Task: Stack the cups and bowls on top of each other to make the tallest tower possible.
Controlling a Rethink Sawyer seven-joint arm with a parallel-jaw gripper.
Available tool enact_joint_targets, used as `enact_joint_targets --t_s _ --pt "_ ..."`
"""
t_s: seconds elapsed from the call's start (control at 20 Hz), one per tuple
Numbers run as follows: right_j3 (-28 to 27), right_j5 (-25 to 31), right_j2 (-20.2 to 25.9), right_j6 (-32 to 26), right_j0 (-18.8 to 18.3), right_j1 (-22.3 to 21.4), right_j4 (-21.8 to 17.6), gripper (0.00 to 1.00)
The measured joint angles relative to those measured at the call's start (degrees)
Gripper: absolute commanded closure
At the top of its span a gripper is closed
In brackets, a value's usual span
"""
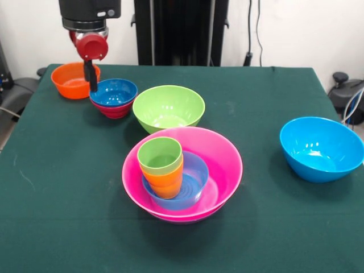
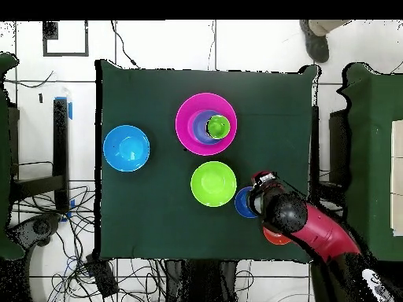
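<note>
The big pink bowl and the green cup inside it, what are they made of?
The pink bowl looks like glossy plastic: bright colour, shiny light streaks on its wall. The green cup also looks like plastic, duller, with a thin smooth rim.

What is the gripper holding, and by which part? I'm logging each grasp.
It cannot be told. The gripper hangs at the rim of the dark-blue bowl, which sits in a red bowl, but a grip isn't visible.
</note>
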Motion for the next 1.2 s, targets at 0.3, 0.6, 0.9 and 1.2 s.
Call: enact_joint_targets --t_s 0.3,0.6,0.9,1.2 --pt "1.7 0.0 0.0 0.0 -0.2 0.5 0.9 0.00" --pt "2.8 -1.0 0.2 0.0 -0.2 1.6 1.5 0.00" --pt "3.2 -4.1 0.8 0.0 -0.5 3.8 2.1 0.00" --pt "3.1 -5.7 1.5 0.0 -1.7 5.7 2.1 0.00"
